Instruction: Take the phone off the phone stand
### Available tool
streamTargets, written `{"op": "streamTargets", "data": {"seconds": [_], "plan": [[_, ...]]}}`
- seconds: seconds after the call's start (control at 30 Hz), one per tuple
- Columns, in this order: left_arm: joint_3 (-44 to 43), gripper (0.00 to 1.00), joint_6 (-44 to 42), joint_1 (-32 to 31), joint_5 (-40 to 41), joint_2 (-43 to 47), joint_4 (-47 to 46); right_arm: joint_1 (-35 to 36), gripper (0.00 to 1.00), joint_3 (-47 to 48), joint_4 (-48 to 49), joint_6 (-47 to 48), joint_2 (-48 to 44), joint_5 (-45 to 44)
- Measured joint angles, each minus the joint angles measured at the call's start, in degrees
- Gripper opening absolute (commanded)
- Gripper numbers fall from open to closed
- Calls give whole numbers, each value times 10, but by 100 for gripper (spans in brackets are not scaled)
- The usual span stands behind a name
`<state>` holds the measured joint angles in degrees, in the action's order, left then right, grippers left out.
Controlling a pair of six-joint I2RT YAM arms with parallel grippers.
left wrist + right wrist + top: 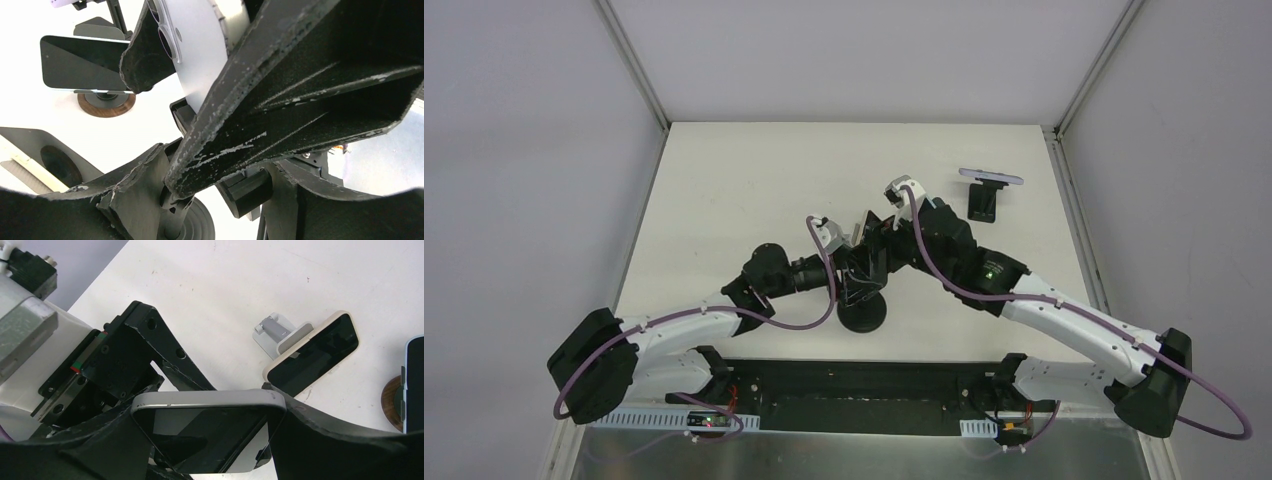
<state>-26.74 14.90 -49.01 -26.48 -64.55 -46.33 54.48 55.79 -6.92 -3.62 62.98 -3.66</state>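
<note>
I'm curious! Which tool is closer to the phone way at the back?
Right. The right tool is left of that phone and nearer us; the left tool is farther left.

the top camera is looking down from behind over the whole table (724, 180); both wrist cameras are peering close-up at one phone (205, 435) from opposite sides.
</note>
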Motion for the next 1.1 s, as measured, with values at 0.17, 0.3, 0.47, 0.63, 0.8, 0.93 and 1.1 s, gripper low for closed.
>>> {"op": "streamTargets", "data": {"seconds": [0.17,0.3,0.47,0.63,0.8,0.93,1.1], "plan": [[5,0,-1,0,2,10,4,1,0,-7,14,8,0,7],[11,0,-9,0,0,17,7,1,0,-38,63,42,-14,29],[13,0,-19,0,-13,26,15,2,0,-82,125,99,-37,57],[15,0,-23,4,-20,36,25,5,0,-89,147,143,-35,78],[17,0,-23,8,-22,40,25,1,0,-89,163,165,-23,96],[22,0,-23,8,-20,45,23,-13,0,-89,170,168,-18,129],[25,0,-22,8,-20,47,20,-36,0,-89,169,171,-17,176]]}}
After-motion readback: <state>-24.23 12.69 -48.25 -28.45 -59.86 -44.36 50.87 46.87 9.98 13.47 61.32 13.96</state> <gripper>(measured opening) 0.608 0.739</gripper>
